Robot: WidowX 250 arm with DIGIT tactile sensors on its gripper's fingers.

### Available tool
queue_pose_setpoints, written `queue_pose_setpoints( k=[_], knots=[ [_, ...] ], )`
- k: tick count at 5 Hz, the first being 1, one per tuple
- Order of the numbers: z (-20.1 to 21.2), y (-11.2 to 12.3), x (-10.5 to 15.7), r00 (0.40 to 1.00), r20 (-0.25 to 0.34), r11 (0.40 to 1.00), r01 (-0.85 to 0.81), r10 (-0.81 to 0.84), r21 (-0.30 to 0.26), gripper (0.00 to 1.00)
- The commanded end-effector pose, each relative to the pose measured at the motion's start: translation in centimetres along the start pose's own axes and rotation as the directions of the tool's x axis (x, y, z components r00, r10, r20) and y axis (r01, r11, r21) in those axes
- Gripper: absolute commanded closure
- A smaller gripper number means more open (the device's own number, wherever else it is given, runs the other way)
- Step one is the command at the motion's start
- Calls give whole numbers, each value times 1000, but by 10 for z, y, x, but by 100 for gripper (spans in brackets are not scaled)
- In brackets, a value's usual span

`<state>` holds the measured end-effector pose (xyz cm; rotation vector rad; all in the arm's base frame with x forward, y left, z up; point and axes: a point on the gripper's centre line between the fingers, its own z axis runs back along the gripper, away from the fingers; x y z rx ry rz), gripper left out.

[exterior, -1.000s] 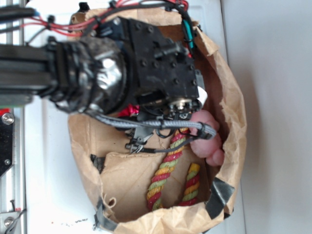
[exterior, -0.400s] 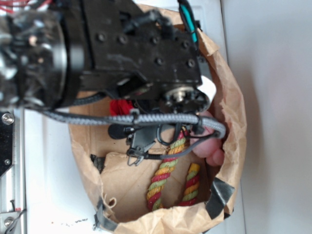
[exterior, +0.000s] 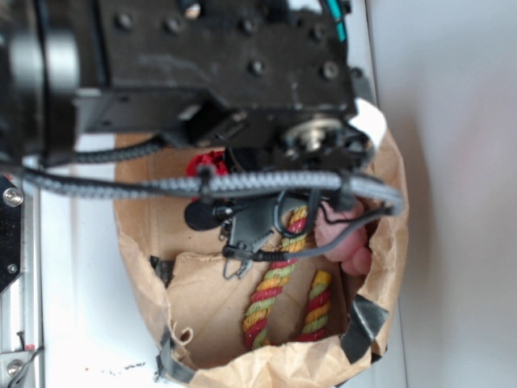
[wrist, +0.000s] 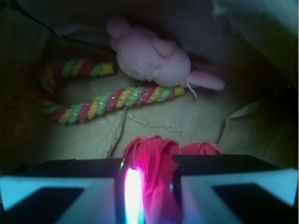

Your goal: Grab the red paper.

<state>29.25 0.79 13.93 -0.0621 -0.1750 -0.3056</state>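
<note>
A white worktop (exterior: 81, 323) carries a torn brown paper bag (exterior: 388, 242) lined with cardboard, holding a twisted rope (wrist: 117, 100) and a pink plush toy (wrist: 149, 56). The red paper (wrist: 156, 186) sits pinched between the pads of the end effector (wrist: 152, 196), near the bag's wall. It looks light, thin and easily crushed; bunched creases at its middle offer the surest hold.
</note>
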Motion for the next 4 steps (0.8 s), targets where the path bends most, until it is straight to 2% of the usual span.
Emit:
queue_pose_setpoints(
  k=[1, 2, 4],
  knots=[
    [41, -16, 11, 996, 87, 995, -39, 31, 91, 100],
    [46, -25, 10, 997, 78, 994, -29, 21, 107, 100],
    [48, -24, 9, 997, 61, 992, -46, 39, 115, 100]
  ],
)
